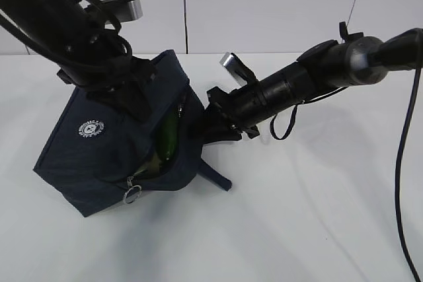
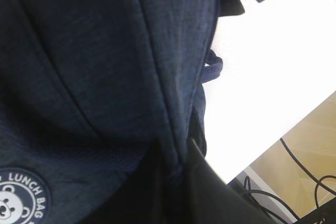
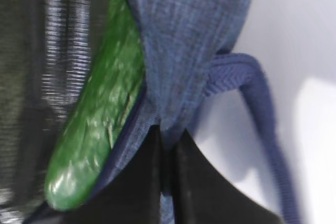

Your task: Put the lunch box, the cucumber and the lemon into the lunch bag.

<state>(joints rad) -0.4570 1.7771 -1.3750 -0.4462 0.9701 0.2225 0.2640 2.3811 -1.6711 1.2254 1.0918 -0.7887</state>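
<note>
At centre left the bag [image 1: 99,156] sits tilted, cucumber [image 1: 170,138] inside its opening, left gripper [image 2: 176,174] and right gripper [image 3: 167,179] each pinched on bag fabric.

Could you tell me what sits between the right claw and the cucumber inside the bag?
Only the bag's blue fabric edge: in the right wrist view, the right claw pinches that rim, with the cucumber just behind it.

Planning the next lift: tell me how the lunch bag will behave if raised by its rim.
Likely floppy: the lunch bag's fabric rim folds where the right gripper pinches it. Probably sags and tips too, since it already leans, with the cucumber loose inside its mouth.
</note>
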